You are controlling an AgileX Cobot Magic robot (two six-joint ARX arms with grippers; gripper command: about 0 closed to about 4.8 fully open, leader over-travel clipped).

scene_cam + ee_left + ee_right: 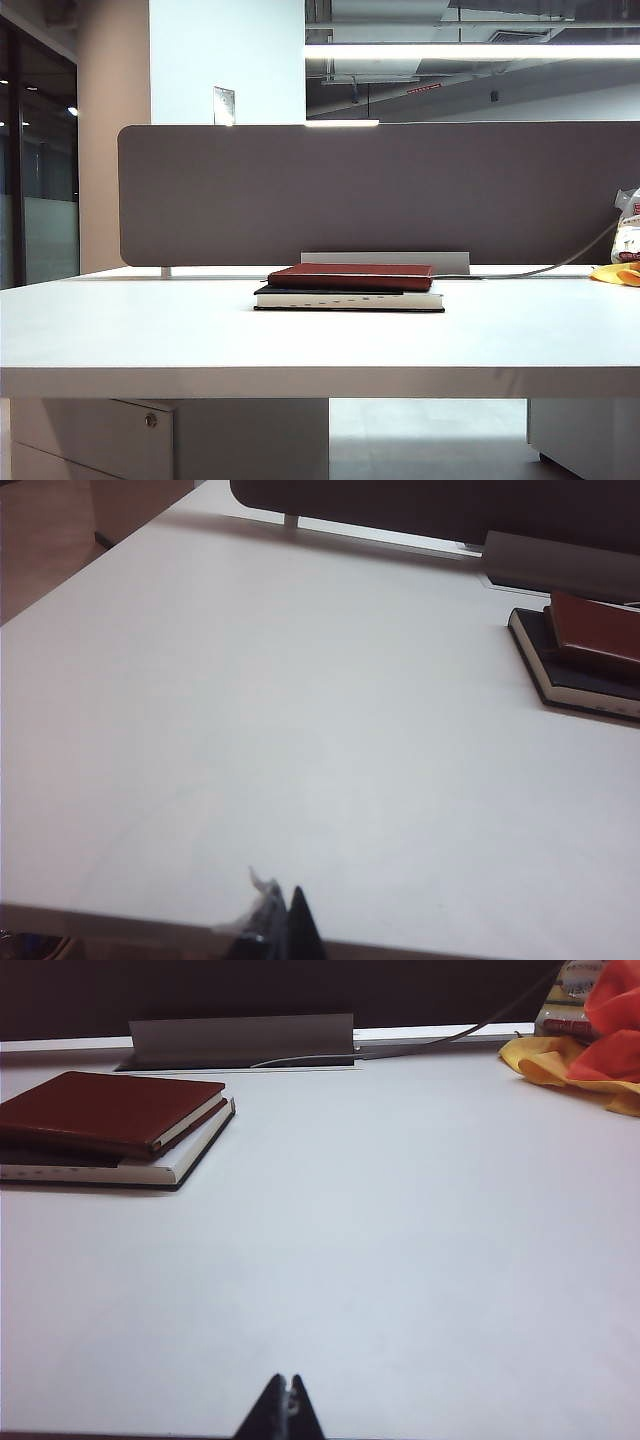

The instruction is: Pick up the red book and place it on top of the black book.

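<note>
Exterior view puts the thin maroon hardcover, the red book, lying flat on the larger black-covered book with white page edges, both just past the middle of the white table, in front of the grey-brown partition. I see no arm anywhere in that picture.

From my left wrist camera, the left gripper shows only as dark fingertips pressed together at the near table edge, holding nothing; the stacked books sit well apart from it, out toward 2 o'clock. From my right wrist camera, the right gripper is likewise pinched to a narrow point over the near edge, empty, with the stack off at about 10 o'clock and a crumpled yellow-orange cloth far away at 1 o'clock.

My reading: the placing is done. The red book rests squarely on the black one, slightly toward the stack's back edge, not overhanging as far as I can tell. Both arms sit drawn back, so I judge nothing is left beyond confirming the stack is steady.
</note>
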